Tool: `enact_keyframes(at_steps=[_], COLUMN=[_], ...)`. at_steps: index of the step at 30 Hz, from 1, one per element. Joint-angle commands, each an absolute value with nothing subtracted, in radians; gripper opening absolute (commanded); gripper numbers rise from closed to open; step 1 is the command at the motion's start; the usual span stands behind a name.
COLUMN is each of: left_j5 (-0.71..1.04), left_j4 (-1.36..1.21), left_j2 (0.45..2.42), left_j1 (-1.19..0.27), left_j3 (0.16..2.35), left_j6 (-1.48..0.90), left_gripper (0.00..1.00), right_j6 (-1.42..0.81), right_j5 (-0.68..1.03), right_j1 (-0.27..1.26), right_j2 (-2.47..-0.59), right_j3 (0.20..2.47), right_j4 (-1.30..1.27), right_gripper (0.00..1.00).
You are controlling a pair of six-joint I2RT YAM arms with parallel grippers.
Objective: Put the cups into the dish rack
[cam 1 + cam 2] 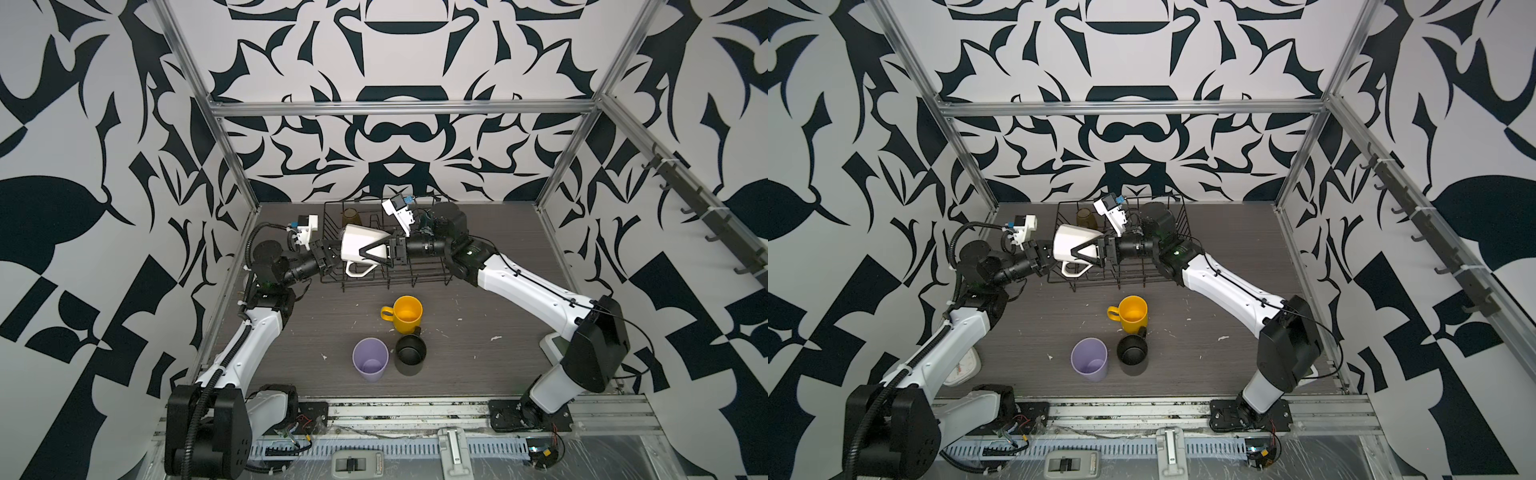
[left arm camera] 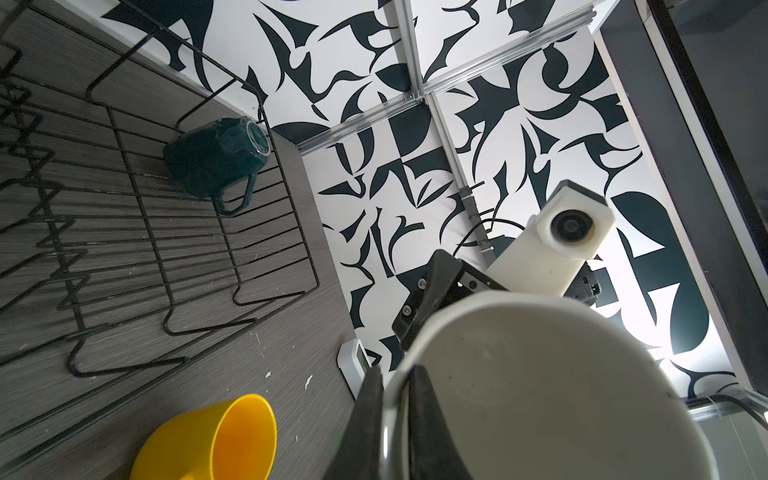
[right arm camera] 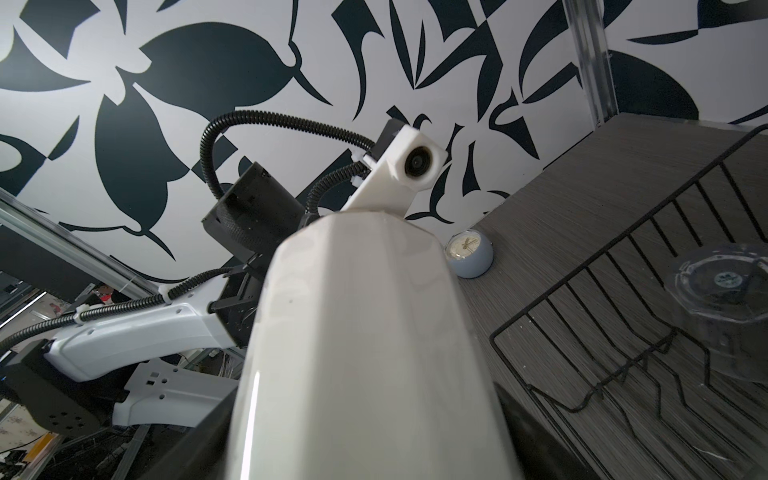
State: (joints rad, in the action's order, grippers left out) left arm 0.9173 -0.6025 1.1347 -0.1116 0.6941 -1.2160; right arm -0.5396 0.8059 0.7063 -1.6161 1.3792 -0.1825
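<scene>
A: Where is the cream mug [image 1: 360, 244]?

B: In the air, lying on its side above the left end of the dish rack [image 1: 419, 277], caught between the two arms. Its mouth faces the left arm and its base faces the right arm.

A: Who has hold of it?

B: Both, as far as I can see. The left gripper [image 2: 395, 415] is pinched tight on the rim, one finger inside the mouth and one outside; the left wrist view shows that plainly. The right gripper [image 1: 374, 251] comes in from the base end with its jaws spread wide, a finger laid along each side of the mug's body.

A: What sits in the rack?

B: The amber tumbler [image 1: 352, 216] stands in the far left corner. The dark-green mug [image 2: 216, 158] rests on the wires near a corner with its base showing. The clear tumbler [image 3: 723, 299] is on the wires too, base towards the right wrist camera.

A: And on the counter [image 1: 478, 353]?

B: Three cups stand upright in front of the rack. The yellow mug [image 1: 407, 313] is nearest to it, handle to the left. The black mug [image 1: 410, 353] is just in front of the yellow one; whether they touch I cannot tell. The lilac tumbler [image 1: 370, 359] is just beside the black mug, on its left. A small round clock [image 3: 469, 253] stands on the counter beside the rack.
</scene>
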Motion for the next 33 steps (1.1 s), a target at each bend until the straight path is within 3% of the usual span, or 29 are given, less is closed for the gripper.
enact_keyframes(at_steps=[1,14,19,23,25,33], left_j5=[0.904,0.866,0.846,0.851,0.851,0.847], left_j4=[-0.745,-0.792,-0.82,-0.821,-0.821,-0.808], left_j2=[1.114,1.115,1.114,1.117,1.118,1.115], left_j1=[-0.135,-0.171,-0.187,-0.189,-0.189,-0.189], left_j3=[0.701,0.679,0.669,0.671,0.672,0.673], left_j6=[-1.205,-1.204,-1.204,-1.204,-1.204,-1.2], left_gripper=[0.0,0.0,0.0,0.0,0.0,0.0], right_j6=[-0.624,-0.737,-0.748,-0.746,-0.743,-0.722], right_j5=[0.753,0.732,0.715,0.718,0.718,0.704], right_j1=[0.721,0.723,0.73,0.729,0.729,0.729], right_j2=[-1.628,-1.655,-1.661,-1.663,-1.664,-1.663], right_j3=[1.389,1.374,1.375,1.377,1.379,1.39], right_j4=[-0.249,-0.337,-0.328,-0.326,-0.324,-0.295], right_gripper=[0.85,0.76,0.83,0.8,0.74,0.21])
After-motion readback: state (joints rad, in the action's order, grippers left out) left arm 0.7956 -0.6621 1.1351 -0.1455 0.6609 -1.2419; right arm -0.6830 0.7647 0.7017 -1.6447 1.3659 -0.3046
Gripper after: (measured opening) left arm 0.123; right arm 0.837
